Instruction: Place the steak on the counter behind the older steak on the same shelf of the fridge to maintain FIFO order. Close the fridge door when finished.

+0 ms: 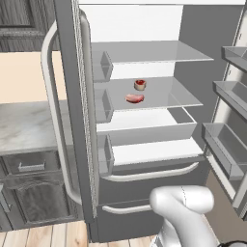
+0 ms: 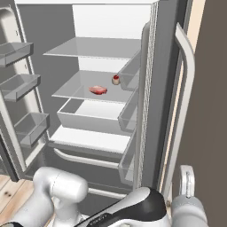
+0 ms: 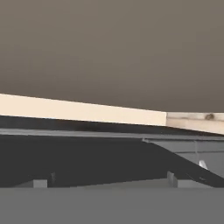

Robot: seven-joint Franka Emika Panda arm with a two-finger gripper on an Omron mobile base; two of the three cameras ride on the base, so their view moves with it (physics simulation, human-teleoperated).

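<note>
We see the small chunky tan-rimmed steak (image 1: 140,84) behind the flat pinkish-red older steak (image 1: 134,98) on one glass shelf (image 1: 178,94) of the open dark grey fridge (image 1: 72,120). The left base view shows the marble counter (image 1: 24,125). The gripper fingertips (image 3: 40,183), cut off low in the hand view, stand wide apart, empty.

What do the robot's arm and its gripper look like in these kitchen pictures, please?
The arm is made of glossy white, rounded segments, with a glossy black band at one joint and a thin dark seam line on the shell. The gripper shows two small, blocky, dark grey finger tips.
</note>
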